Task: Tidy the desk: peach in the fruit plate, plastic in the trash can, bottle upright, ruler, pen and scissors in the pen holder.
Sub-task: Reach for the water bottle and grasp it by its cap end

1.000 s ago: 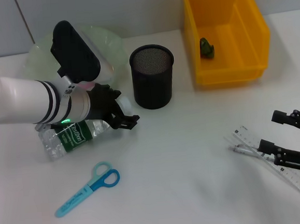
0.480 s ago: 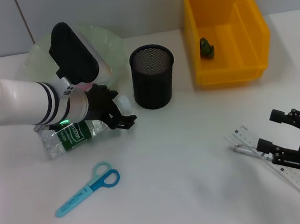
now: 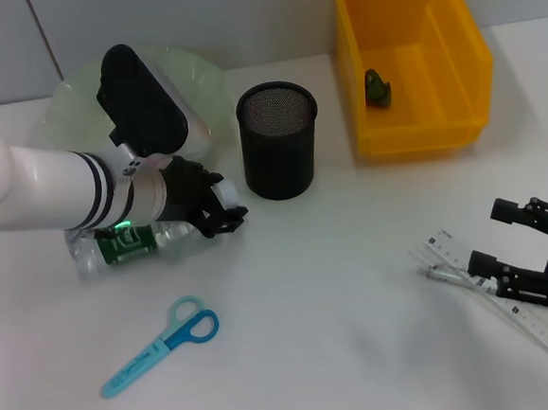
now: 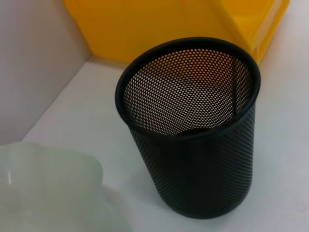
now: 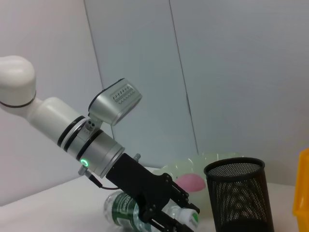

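Left gripper (image 3: 220, 212) jaws are closing around the neck of the bottle (image 3: 125, 245), lying on the tabletop (image 3: 338, 295) left of the pen holder (image 3: 279, 140). Right gripper (image 3: 529, 251) jaws spread, over ruler (image 3: 500, 301) and pen (image 3: 446, 275), near right. Scissors (image 3: 162, 345) near left. Peach (image 5: 190, 182) in fruit plate (image 3: 71, 97).

White lettering on the bottle's green label (image 3: 125, 243).

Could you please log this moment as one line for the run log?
left gripper: at lying bottle neck | right gripper: open over ruler | scissors: on desk | pen holder: upright
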Controlling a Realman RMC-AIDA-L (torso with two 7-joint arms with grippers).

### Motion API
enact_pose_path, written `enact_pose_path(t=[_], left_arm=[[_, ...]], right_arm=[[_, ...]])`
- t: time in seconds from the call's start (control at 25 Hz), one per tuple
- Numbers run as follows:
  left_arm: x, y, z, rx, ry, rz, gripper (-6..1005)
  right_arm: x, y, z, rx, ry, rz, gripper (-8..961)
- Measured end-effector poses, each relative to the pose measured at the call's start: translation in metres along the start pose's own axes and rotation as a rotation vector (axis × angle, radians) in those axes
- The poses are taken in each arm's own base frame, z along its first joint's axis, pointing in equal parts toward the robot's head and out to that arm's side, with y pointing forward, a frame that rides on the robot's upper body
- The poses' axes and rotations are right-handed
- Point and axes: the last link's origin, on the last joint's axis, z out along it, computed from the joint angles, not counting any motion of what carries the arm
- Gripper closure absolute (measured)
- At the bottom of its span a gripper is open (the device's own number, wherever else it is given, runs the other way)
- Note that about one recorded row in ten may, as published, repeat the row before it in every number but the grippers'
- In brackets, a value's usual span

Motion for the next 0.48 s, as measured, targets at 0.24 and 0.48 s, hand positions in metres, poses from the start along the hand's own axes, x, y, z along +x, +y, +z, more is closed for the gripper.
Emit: enact_pose_path(t=[0.24, 0.48], left_arm=[[0.0006, 0.0003, -0.0001, -0.001, 0.002, 0.000, 440], [0.0006, 0.0007, -0.0001, -0.003, 0.001, 0.001, 505]], right_arm=[[-0.0003, -0.0001, 0.0015, -0.004, 0.000, -0.001, 115], [0.0000, -0.0001, 0.0018, -0.001, 0.000, 0.000, 115]])
